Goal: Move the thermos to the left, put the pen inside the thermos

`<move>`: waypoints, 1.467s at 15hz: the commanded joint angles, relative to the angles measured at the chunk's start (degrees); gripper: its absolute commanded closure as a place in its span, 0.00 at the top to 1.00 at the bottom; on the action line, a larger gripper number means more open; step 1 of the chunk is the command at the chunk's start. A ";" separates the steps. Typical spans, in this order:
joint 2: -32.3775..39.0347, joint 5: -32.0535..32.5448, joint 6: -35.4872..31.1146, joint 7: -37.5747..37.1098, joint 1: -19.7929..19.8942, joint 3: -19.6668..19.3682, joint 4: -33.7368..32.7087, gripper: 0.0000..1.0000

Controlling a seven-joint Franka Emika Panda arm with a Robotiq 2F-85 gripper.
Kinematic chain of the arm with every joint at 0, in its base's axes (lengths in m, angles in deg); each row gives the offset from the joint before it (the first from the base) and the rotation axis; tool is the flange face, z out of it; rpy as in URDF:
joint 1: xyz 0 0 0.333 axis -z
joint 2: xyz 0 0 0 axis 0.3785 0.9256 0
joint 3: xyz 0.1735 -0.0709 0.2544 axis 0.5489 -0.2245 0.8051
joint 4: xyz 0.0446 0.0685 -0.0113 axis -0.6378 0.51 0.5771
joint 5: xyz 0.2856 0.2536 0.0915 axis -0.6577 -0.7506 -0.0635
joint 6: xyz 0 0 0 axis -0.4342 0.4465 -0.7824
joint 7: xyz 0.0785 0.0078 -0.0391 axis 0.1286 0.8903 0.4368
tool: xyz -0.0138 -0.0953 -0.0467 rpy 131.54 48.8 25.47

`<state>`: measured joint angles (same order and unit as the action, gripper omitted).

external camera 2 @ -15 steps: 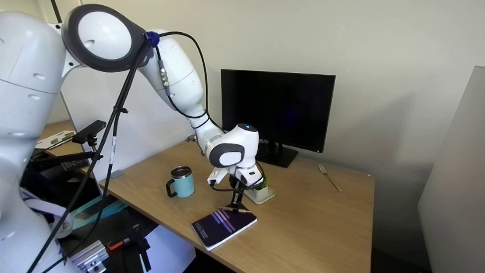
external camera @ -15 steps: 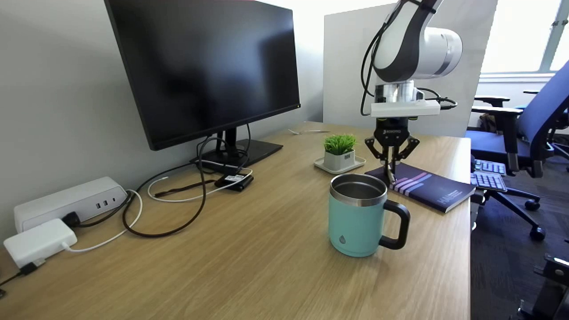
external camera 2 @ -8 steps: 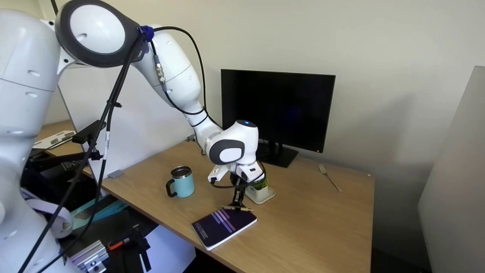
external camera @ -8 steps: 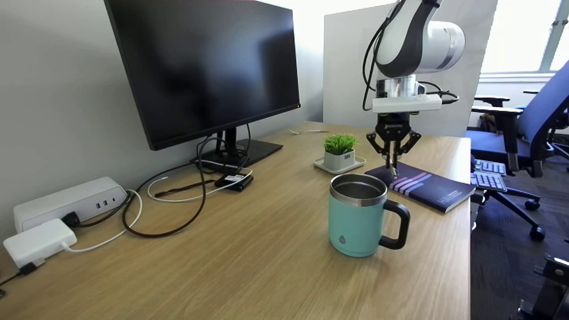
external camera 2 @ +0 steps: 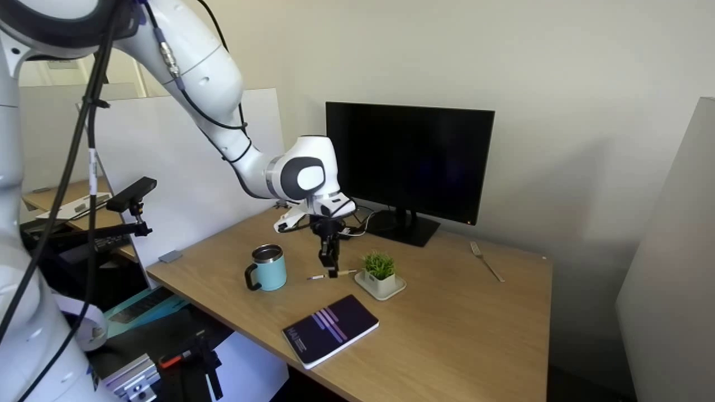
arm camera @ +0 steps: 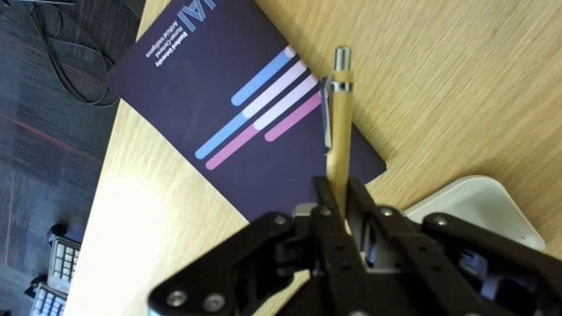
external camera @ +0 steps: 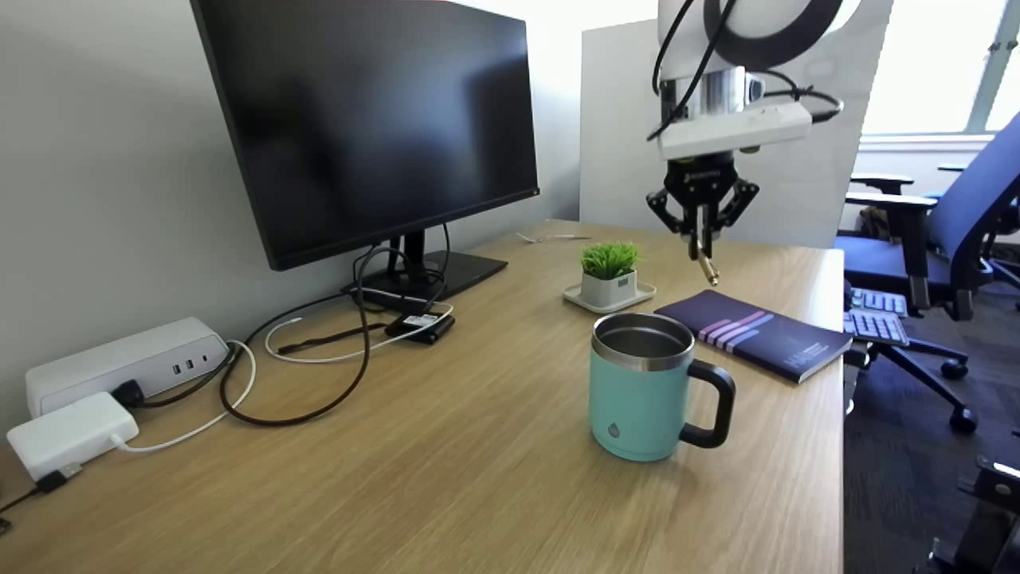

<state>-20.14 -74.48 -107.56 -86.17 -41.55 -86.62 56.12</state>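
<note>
The thermos, a teal mug with a steel rim and dark handle, stands upright on the desk in both exterior views (external camera: pixel 637 406) (external camera 2: pixel 272 273). My gripper (external camera: pixel 700 245) is shut on the pen, which it holds in the air above the desk. In the wrist view the gripper's fingertips (arm camera: pixel 337 182) pinch the tan wooden barrel of the pen (arm camera: pixel 341 109); its clip end points away and its other end is hidden behind the fingers. In an exterior view the pen (external camera 2: pixel 347 272) lies roughly level across the fingertips (external camera 2: pixel 330 271), to the right of the thermos.
A dark notebook (external camera: pixel 765 335) lies near the desk's edge, below the gripper in the wrist view (arm camera: pixel 189 105). A small potted plant (external camera 2: pixel 380 273) stands on a white tray (arm camera: pixel 478 202). A monitor (external camera: pixel 382 119) with cables stands behind. A fork (external camera 2: pixel 486 261) lies farther off.
The gripper has lifted from just above the notebook, carrying the pen up. It has also moved toward the thermos's side. Thermos, notebook and plant have not moved.
</note>
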 commanded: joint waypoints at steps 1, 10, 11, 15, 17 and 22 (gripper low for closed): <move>-7.71 11.06 4.32 -9.27 -1.35 1.75 4.11 0.03; -18.18 19.29 15.68 -24.28 0.83 17.08 5.80 0.03; -18.72 19.59 16.47 -25.68 0.75 18.44 6.13 0.03; -19.96 20.56 17.41 -31.67 -0.35 23.93 8.65 0.03; -19.23 21.20 17.94 -34.93 -1.29 26.97 9.38 0.03; -17.23 23.70 21.17 -41.89 -3.03 32.17 7.77 0.03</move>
<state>-38.63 -53.16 -89.16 -125.01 -44.58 -55.94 65.73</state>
